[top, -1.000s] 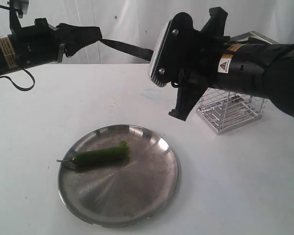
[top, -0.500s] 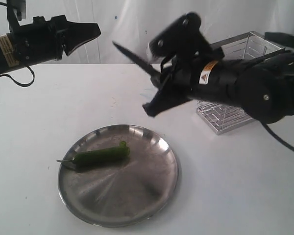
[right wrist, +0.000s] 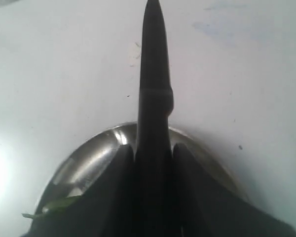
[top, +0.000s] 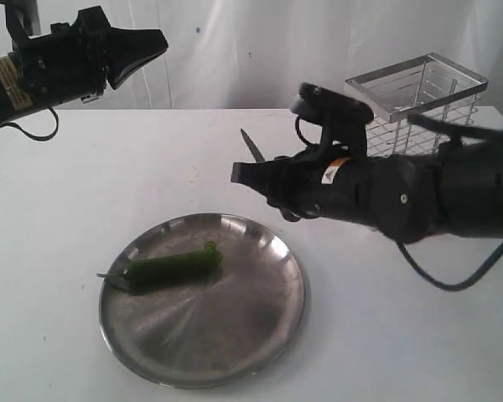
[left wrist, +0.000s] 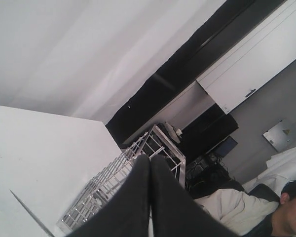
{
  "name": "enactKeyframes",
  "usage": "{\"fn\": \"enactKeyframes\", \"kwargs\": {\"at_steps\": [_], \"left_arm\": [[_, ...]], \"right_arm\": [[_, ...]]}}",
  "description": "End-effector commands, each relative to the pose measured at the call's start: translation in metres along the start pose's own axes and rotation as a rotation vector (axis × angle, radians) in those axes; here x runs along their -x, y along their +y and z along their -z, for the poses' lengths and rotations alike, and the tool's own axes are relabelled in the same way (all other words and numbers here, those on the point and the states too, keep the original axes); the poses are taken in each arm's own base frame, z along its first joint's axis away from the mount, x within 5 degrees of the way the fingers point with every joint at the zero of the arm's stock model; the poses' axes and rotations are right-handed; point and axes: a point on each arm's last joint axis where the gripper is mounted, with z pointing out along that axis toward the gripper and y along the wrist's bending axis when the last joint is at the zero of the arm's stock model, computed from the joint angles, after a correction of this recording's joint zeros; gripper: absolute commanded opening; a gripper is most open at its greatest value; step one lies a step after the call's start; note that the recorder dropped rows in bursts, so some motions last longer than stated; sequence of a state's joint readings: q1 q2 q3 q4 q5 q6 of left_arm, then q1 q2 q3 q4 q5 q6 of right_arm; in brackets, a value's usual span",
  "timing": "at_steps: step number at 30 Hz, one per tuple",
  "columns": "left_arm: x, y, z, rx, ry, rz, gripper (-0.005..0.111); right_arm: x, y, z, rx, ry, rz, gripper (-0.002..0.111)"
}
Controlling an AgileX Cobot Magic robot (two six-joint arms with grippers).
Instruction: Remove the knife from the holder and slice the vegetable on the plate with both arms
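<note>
Over the plate point(top: 243, 327) rim, your right gripper point(right wrist: 153, 148) clamps the knife point(right wrist: 153, 64) handle, blade forward to slice the vegetable point(top: 172, 266); left gripper point(left wrist: 149, 160) closed, empty.

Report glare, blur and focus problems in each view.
Exterior view: evenly lit, soft shadows, dull sheen on the plate, the vegetable sharp. Left wrist view: tilted, the shut left gripper dark and soft against the wire rack. Right wrist view: the knife in the right gripper soft, close to the lens; glare on the table.
</note>
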State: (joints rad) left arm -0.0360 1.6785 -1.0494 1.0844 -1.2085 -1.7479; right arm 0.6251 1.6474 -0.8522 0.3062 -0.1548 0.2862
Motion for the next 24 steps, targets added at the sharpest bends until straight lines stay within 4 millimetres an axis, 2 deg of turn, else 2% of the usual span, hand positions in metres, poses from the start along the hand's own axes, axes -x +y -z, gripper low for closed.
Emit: {"fn": "enactKeyframes", "kwargs": {"at_steps": [1, 4, 8, 12, 14, 18, 21, 24], "left_arm": [[0.003, -0.005, 0.002, -0.017, -0.006, -0.002, 0.0], [0.002, -0.006, 0.002, -0.018, -0.005, -0.002, 0.0], [0.002, -0.006, 0.002, -0.018, 0.001, -0.006, 0.0], [0.002, -0.006, 0.002, -0.018, 0.002, -0.008, 0.0], [0.0, -0.005, 0.002, -0.018, 0.014, -0.024, 0.0], [-0.001, -0.005, 0.002, -0.017, 0.025, -0.05, 0.0], [-0.001, -0.005, 0.002, -0.017, 0.025, -0.05, 0.0], [-0.001, -0.005, 0.002, -0.018, 0.035, -0.087, 0.0]], "right_arm": [[-0.022, 0.006, 0.006, 0.085, -0.122, -0.243, 0.0], [-0.037, 0.017, 0.011, 0.144, -0.145, -0.174, 0.0], [-0.059, 0.036, 0.016, 0.212, -0.082, -0.076, 0.0], [-0.077, 0.055, 0.025, 0.3, -0.07, -0.104, 0.0], [-0.084, 0.061, 0.031, 0.356, -0.088, -0.193, 0.0], [-0.096, 0.051, 0.038, 0.362, -0.081, -0.442, 0.0], [-0.103, 0.037, 0.044, 0.361, -0.114, -0.513, 0.0], [-0.112, 0.027, 0.049, 0.371, -0.075, -0.613, 0.0]]}}
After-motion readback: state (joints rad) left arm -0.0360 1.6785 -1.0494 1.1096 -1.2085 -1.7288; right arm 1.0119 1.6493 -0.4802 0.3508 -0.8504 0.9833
